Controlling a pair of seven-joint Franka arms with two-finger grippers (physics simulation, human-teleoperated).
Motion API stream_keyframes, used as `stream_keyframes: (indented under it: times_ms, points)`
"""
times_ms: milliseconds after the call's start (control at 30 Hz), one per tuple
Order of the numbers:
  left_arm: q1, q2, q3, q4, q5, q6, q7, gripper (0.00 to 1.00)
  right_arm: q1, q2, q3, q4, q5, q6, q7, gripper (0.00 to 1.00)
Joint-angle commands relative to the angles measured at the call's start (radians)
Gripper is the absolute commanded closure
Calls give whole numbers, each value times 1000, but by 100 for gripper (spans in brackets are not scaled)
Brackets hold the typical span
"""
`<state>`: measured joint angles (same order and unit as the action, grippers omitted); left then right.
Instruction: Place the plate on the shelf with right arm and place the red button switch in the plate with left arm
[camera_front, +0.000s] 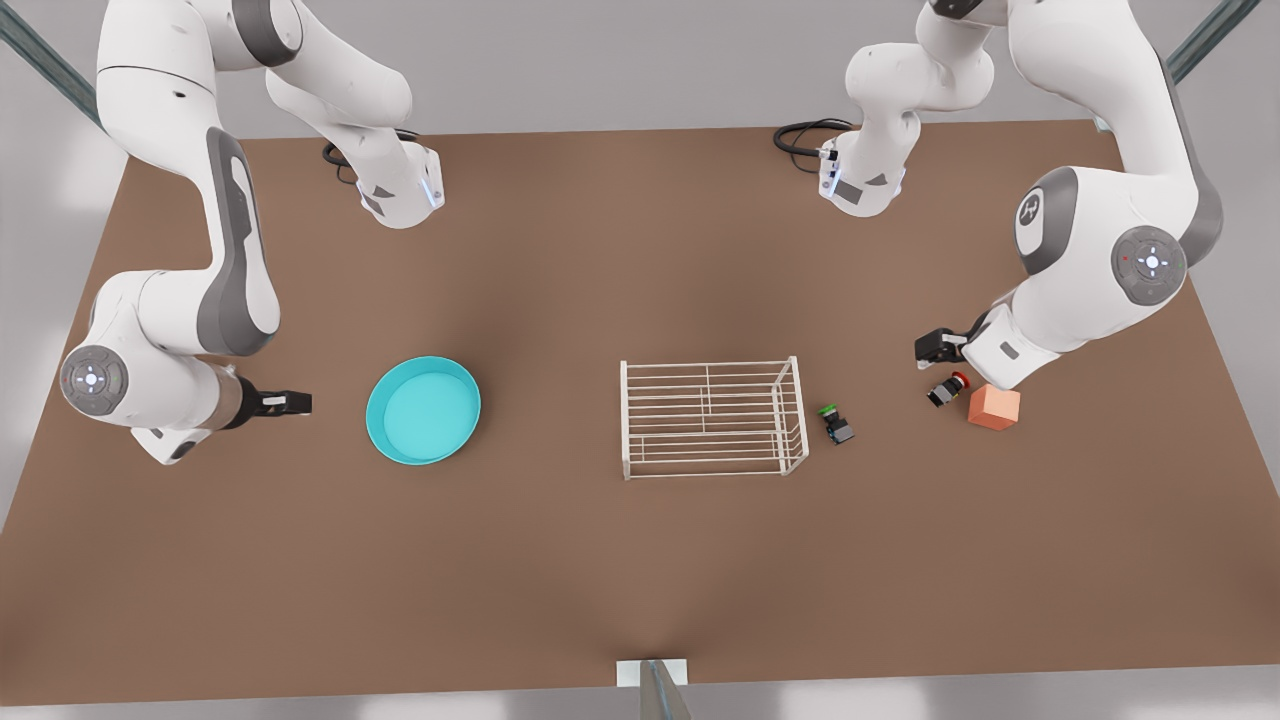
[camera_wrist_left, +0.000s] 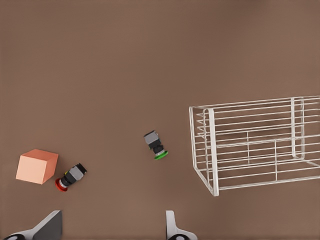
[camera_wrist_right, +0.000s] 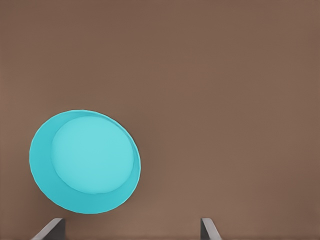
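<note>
The turquoise plate lies flat on the brown table, towards the front view's left. My right gripper hovers just to its left, open and holding nothing. The white wire shelf stands at mid-table. The red button switch lies on its side at the front view's right, beside an orange cube. My left gripper is open and empty, a little above and behind the switch.
A green-capped switch lies just right of the shelf. The orange cube sits right next to the red switch. Both arm bases stand at the table's far edge.
</note>
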<state>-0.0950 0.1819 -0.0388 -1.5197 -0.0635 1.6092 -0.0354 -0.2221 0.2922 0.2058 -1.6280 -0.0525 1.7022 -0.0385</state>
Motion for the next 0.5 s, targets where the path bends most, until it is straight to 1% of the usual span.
stream_keyframes:
  times_ms: [0,33,100,133,167,200,267,333,467]
  points:
    - [-2,-1,-1,6,-1,1,2,0,0,-1,0,2,0,7,-11,0]
    - [3,-1,2,12,-79,1,-11,0,3,-1,0,2,0,8,-11,0]
    - [-5,-27,-9,-23,-23,0,0,0,0,-25,0,-88,6,129,-18,0]
    - [-5,-24,-9,-30,31,14,6,0,-3,-47,0,-170,11,219,-23,0]
    - [-5,-13,-9,-33,34,34,6,0,-6,-71,-2,-239,13,305,-30,0]
    - [-5,14,-9,-22,37,44,5,0,-13,-82,-2,-280,68,349,-64,0]
    - [-3,41,-9,-22,50,44,-1,0,-14,-82,-2,-342,82,412,-90,0]
    - [-3,44,-9,-23,53,51,-3,0,-14,-70,-2,-355,152,413,-136,0]
    - [-3,48,-9,-36,65,51,-14,0,-13,1,-2,-357,152,465,-150,0]
